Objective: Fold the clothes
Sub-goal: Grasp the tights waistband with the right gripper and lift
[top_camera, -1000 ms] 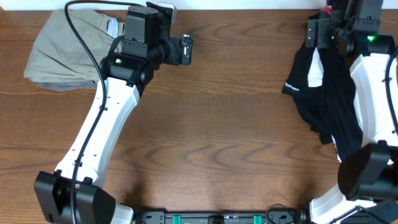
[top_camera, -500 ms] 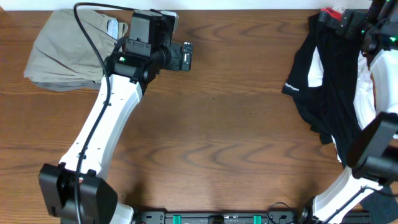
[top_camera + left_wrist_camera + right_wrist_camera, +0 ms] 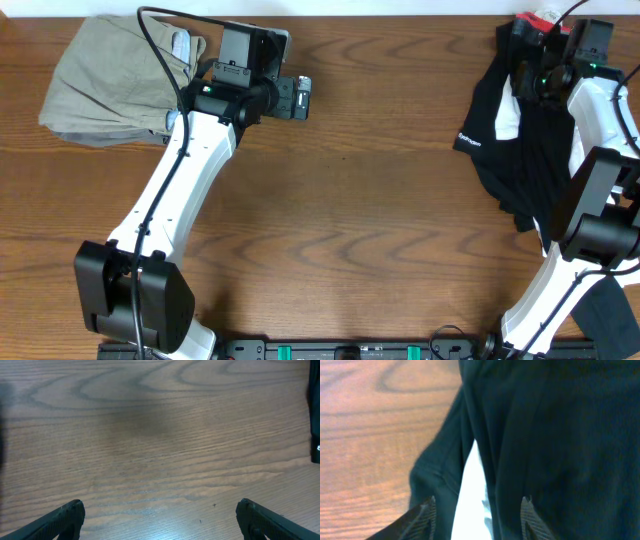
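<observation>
The pants (image 3: 530, 150) lie crumpled along the right edge of the table (image 3: 380, 220); no fold is made in them, so all their folding is left. The right gripper (image 3: 477, 510) hovers over their far end, jaws part-open, gripping nothing visible. The left gripper (image 3: 160, 515) hangs over the table's far side, jaws wide and empty.

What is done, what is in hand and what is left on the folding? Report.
Done: a stack of clothes lies folded at the table's far left; the black pants lie crumpled at the table's right edge. In hand: the right hand hovers open just over them, with no grip visible. The left hand is open above bare table. Left: grasp the pants, spread them flat and fold them.
</observation>
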Controlling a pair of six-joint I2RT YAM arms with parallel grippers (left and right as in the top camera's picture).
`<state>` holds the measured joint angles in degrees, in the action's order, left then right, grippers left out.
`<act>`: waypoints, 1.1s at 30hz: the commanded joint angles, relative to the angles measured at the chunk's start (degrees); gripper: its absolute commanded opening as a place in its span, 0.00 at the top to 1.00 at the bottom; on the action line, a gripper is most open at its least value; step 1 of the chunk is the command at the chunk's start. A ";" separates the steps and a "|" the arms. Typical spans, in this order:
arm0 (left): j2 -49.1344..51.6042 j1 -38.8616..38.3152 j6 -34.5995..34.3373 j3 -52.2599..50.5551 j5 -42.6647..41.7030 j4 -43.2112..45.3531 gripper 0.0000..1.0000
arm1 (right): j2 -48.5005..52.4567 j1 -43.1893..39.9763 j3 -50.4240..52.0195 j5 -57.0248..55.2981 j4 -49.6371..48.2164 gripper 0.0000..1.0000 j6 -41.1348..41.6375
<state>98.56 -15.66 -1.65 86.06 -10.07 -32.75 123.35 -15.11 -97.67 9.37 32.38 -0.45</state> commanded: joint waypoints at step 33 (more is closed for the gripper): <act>0.07 -0.07 -0.09 -0.24 0.70 -1.27 0.02 | 3.80 0.07 0.44 -9.03 0.35 0.84 1.11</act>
<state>98.59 -15.66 -1.65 86.06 -10.07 -33.78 127.11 -15.11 -97.51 0.54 32.80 -0.05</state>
